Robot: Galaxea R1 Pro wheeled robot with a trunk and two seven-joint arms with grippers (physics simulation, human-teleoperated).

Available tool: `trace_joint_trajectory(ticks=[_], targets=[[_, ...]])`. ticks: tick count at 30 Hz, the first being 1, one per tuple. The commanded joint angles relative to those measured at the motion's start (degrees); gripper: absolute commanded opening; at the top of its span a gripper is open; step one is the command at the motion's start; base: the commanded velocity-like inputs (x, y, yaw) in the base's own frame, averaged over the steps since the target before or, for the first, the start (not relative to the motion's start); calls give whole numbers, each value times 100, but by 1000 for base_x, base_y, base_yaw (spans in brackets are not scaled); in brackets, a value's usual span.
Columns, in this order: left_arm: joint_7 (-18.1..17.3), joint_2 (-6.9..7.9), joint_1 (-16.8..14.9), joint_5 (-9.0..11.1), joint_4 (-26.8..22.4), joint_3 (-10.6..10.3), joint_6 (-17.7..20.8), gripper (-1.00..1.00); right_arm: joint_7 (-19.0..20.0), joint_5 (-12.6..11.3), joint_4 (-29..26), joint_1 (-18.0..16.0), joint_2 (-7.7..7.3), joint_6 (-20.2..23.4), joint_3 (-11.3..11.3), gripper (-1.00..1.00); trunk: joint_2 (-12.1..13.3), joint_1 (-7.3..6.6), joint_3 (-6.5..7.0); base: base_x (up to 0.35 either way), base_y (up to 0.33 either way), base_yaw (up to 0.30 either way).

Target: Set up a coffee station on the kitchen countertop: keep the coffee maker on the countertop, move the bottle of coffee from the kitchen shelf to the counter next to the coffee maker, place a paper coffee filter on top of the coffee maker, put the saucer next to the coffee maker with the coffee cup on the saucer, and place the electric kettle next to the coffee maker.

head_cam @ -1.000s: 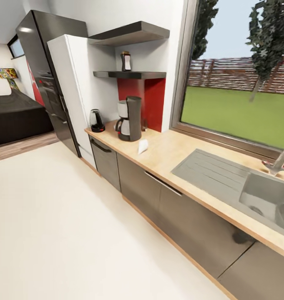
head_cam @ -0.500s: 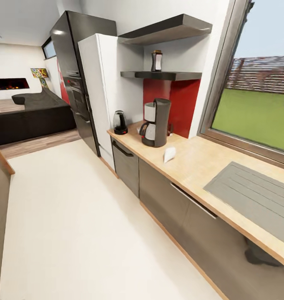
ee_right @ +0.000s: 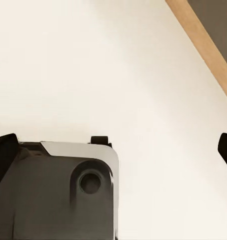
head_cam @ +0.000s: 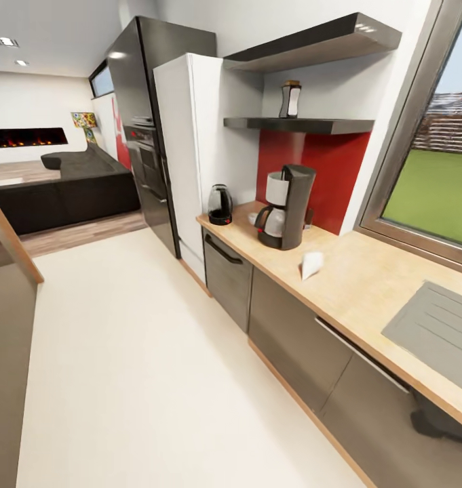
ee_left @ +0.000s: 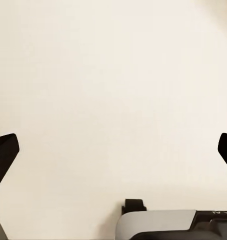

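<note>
Coffee bottle (head_cam: 290,99) stands on the kitchen shelf (head_cam: 298,125), above the coffee maker (head_cam: 286,207) on the counter (head_cam: 366,285). Both jaws hang apart, empty. Reaching high could tip the bottle off the ledge.

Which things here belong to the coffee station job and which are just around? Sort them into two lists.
For the job:
coffee maker on the countertop
kettle near the counter's far end
coffee bottle on the lower shelf
paper filter lying on the counter

Just around:
sink drainboard
tall white cabinet
black oven tower
sofa
window
</note>
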Motion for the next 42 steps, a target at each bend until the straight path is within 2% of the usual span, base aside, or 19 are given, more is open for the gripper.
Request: trace_joint_trajectory(ticks=[1,33,42], targets=[[-55,-5,-5,-23,5,47,-16,100,-2,5,1,-3,0,-16,-3,100,-10,6,-3,246,249,1],[-55,-6,-5,-30,4,51,-16,100,-2,5,1,-3,0,-16,0,100,-10,6,276,247,248,56],[-55,-4,-5,-32,5,51,-23,100,6,12,1,-3,-12,-16,7,100,-10,6,297,316,127,25]])
